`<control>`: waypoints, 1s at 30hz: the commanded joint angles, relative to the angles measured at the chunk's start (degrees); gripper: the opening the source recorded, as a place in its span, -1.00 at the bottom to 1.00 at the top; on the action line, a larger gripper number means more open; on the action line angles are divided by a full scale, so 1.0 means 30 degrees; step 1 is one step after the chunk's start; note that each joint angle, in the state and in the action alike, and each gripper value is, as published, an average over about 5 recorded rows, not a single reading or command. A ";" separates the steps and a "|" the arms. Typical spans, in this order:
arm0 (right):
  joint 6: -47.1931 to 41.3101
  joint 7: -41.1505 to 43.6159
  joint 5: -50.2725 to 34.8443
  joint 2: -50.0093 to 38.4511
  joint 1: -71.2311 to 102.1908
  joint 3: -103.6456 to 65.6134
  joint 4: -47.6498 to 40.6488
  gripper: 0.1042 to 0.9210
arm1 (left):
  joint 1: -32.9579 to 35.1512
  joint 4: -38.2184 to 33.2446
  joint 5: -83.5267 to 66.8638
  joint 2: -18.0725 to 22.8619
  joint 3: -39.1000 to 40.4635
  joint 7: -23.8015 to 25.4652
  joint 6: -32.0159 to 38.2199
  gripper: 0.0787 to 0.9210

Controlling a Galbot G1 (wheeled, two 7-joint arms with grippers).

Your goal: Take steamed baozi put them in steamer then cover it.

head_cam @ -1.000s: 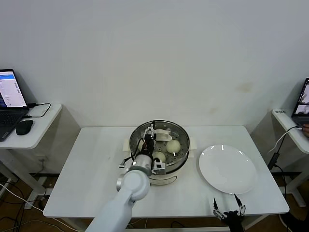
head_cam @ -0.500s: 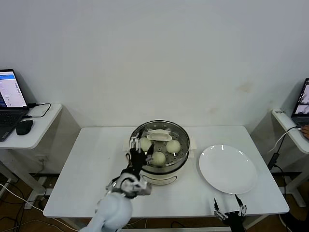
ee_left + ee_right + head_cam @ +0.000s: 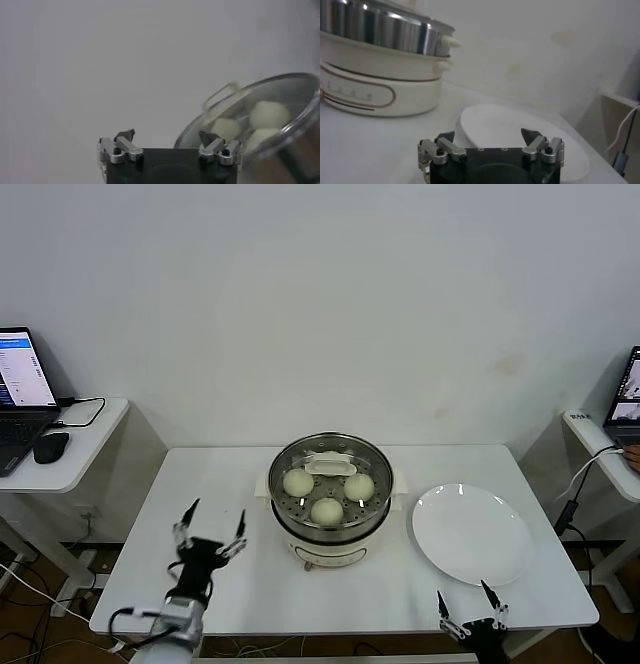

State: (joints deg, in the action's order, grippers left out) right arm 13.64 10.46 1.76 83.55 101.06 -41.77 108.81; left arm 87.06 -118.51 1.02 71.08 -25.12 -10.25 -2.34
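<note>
Having pulled back from the steamer [image 3: 330, 502], the left gripper [image 3: 211, 527] now hovers over the tabletop [image 3: 230, 474] to its left, fingers spread and empty; cover [image 3: 330, 467] sits on the steamer over three visible baozi [image 3: 327, 511]; right gripper [image 3: 470, 616] stays parked near the plate [image 3: 470, 534], fingers spread.
</note>
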 commanded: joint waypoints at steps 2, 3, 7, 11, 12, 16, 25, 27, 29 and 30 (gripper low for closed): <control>-0.0665 0.0054 -0.2974 -0.1840 0.1811 0.0424 0.1923 0.76 | 0.4924 0.0486 -0.6503 0.0451 -0.3128 -0.1470 0.3011 0.77; -0.0683 0.0055 -0.3008 -0.1885 0.1815 0.0452 0.1920 0.76 | 0.5040 0.0574 -0.6494 0.0487 -0.3142 -0.1332 0.3201 0.77; -0.0890 0.0018 -0.3047 -0.2023 0.1802 0.0836 0.1993 0.76 | 0.5171 0.0995 -0.6584 0.0611 -0.3210 -0.0264 0.4204 0.77; -0.1232 -0.0086 -0.3148 -0.2173 0.1804 0.1244 0.2222 0.76 | 0.5339 0.1042 -0.6604 0.0617 -0.3253 0.0403 0.4338 0.77; -0.1317 -0.0114 -0.3196 -0.2215 0.1811 0.1294 0.2299 0.76 | 0.5407 0.0992 -0.6546 0.0634 -0.3219 0.0460 0.4306 0.77; -0.1557 -0.0196 -0.3327 -0.2332 0.1882 0.1437 0.2550 0.76 | 0.5584 0.0831 -0.6228 0.0741 -0.2942 0.0619 0.4189 0.77; -0.1750 -0.0298 -0.3045 -0.2409 0.2090 0.1771 0.2564 0.76 | 0.5673 0.0765 -0.5573 0.0863 -0.2339 0.0742 0.4066 0.77; -0.1729 -0.0296 -0.2997 -0.2384 0.2108 0.1788 0.2548 0.76 | 0.5651 0.0800 -0.5508 0.0848 -0.2275 0.0795 0.4032 0.77; -0.1675 -0.0251 -0.2909 -0.2339 0.2138 0.1801 0.2515 0.76 | 0.5626 0.0844 -0.5471 0.0823 -0.2248 0.0860 0.3971 0.77; -0.1646 -0.0225 -0.2855 -0.2311 0.2160 0.1807 0.2505 0.76 | 0.5618 0.0865 -0.5468 0.0810 -0.2249 0.0887 0.3932 0.77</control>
State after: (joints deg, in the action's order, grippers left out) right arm 8.91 9.63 -6.73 76.80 107.04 -36.97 115.83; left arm 102.88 -116.31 -15.00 73.44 -31.90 -8.37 8.77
